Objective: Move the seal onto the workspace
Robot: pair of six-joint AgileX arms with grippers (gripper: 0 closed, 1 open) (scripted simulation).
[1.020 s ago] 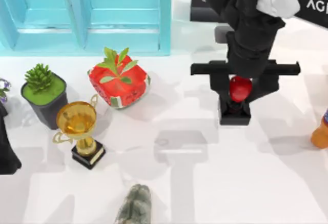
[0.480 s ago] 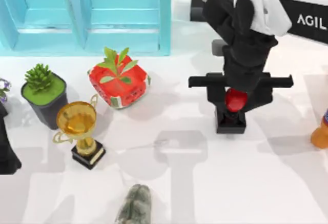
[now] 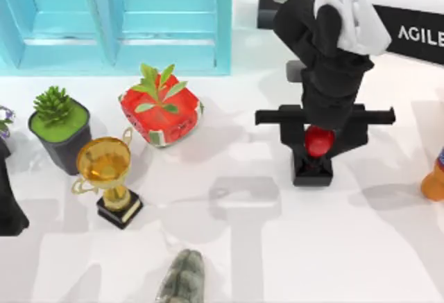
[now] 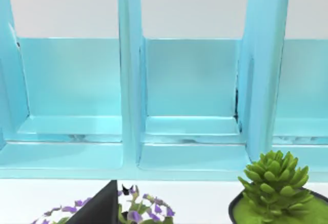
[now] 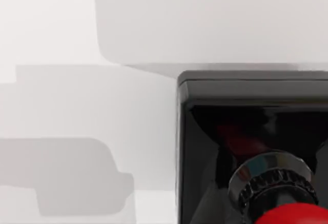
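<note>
Your right gripper [image 3: 318, 139] hung over the seal [image 3: 313, 154], right of centre on the workspace [image 3: 277, 247], its fingers closed against the red knob, with the black square base below them. From the right wrist camera you saw that base [image 5: 215, 131] and the knob [image 5: 289, 215] close up above the white surface [image 5: 102, 106]. Your left arm sat parked at the table's left edge, near the green succulent [image 3: 55, 109] and the light blue cabinet [image 3: 118, 19].
</note>
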